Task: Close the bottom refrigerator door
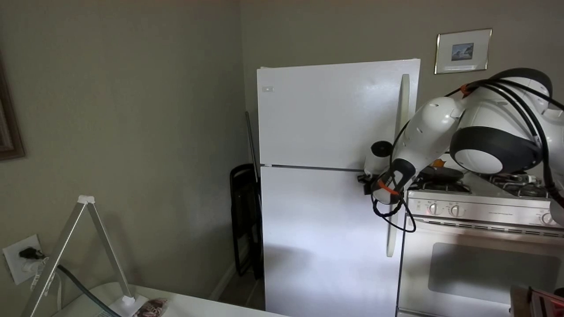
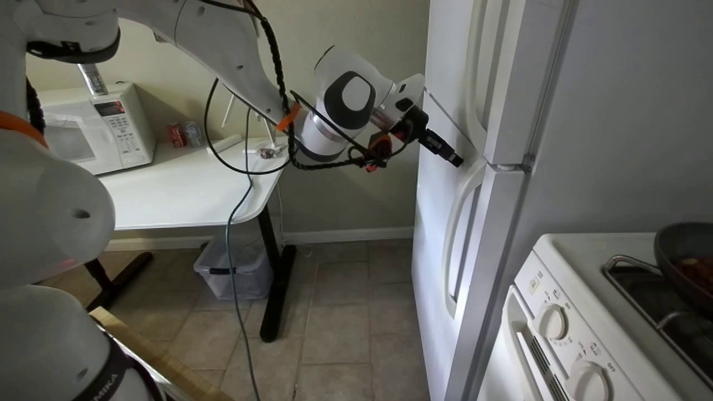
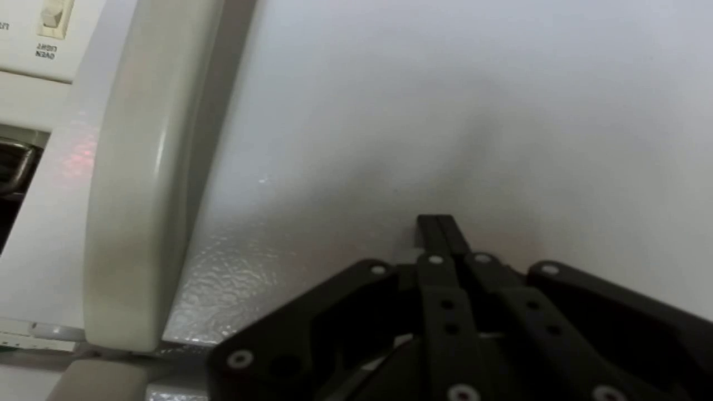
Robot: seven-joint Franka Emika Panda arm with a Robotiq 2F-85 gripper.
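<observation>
Wrist view, left to right: a corner of the white stove (image 3: 28, 94) with an upside-down "OVEN LIGHT" label, then the pale handle (image 3: 139, 195) of the bottom refrigerator door (image 3: 345, 72), then the door's white face, running on to the right edge. The tool (image 3: 437, 220) shows at the lower edge in front of that face, right of the handle, clenched, its two narrow fingers lying side by side. Whether the tips touch the door, I cannot tell.

Left to right in an exterior view come a wall outlet (image 1: 17, 264) with a black plug (image 1: 31, 253), an A-shaped metal stand (image 1: 104, 242) on the white worktop (image 1: 189, 304), a dark folding chair (image 1: 238, 215) beside the refrigerator (image 1: 337, 132), and the taller bottom refrigerator door, beneath the freezer door (image 1: 326, 114) and in line with it. The arm (image 1: 434, 123) reaches in from the right, past the stove.

In an exterior view, again from the left: a microwave (image 2: 106, 133) on the worktop, two cans (image 2: 176, 135) near it, a clear bin (image 2: 253, 273) on the floor, then the tool, angled downward near the handle's upper end, and the stove, bearing a dark pan (image 2: 668, 267) with reddish contents.
</observation>
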